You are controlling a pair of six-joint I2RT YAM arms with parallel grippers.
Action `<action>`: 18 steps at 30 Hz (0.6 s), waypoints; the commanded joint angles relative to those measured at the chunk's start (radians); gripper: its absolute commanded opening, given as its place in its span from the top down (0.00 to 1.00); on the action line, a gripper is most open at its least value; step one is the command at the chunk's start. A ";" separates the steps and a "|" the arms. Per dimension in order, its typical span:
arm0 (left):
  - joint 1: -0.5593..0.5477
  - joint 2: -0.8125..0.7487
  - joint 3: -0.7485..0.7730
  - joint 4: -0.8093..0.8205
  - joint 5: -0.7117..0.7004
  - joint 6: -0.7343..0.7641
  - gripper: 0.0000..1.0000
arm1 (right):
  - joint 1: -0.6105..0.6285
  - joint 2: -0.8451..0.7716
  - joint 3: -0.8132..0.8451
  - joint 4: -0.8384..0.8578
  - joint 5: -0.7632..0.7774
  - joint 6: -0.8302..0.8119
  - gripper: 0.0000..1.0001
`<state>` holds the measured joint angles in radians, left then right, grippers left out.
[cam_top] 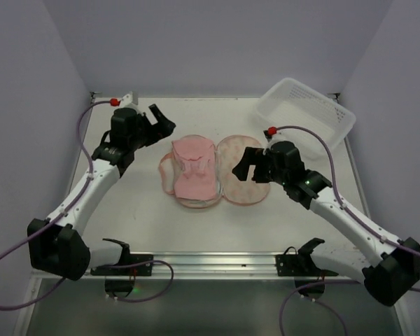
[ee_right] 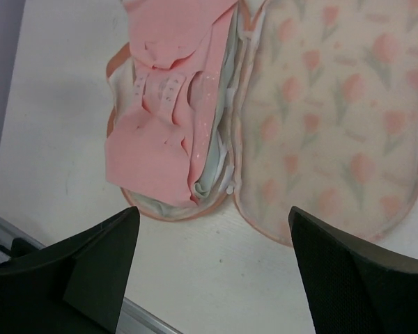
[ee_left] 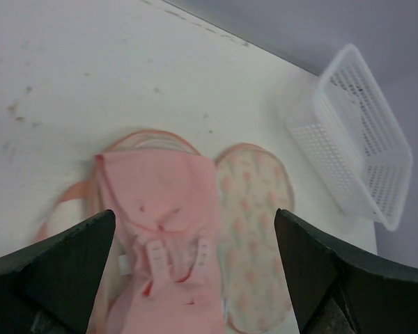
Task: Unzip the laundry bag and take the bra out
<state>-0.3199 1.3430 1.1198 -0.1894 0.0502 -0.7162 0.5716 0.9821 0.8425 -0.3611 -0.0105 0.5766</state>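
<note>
Pink fabric of the bra (ee_right: 160, 132) sits in your open laundry bag (ee_right: 334, 104); left fingers (ee_left: 56, 268) and right fingers (ee_right: 76, 268) gape, empty. Pinch deep and the bag could lift too.

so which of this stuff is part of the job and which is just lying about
Job:
- bag, already lying open
- bra, still in the bag's left half

Lying about:
- basket, white, in the far right corner
</note>
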 commanded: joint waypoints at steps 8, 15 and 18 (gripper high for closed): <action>0.176 -0.361 -0.297 -0.237 -0.073 0.182 0.00 | 0.106 0.465 0.246 0.209 -0.036 0.078 0.20; 0.180 -0.462 -0.359 -0.286 -0.023 0.156 0.00 | 0.126 0.720 0.401 0.215 0.009 0.172 0.27; 0.180 -0.467 -0.345 -0.294 -0.012 0.155 0.00 | 0.132 0.791 0.434 0.208 0.009 0.201 0.27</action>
<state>-0.1486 0.8963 0.7582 -0.4736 0.0143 -0.5816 0.6937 1.7317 1.2137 -0.1810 -0.0334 0.7170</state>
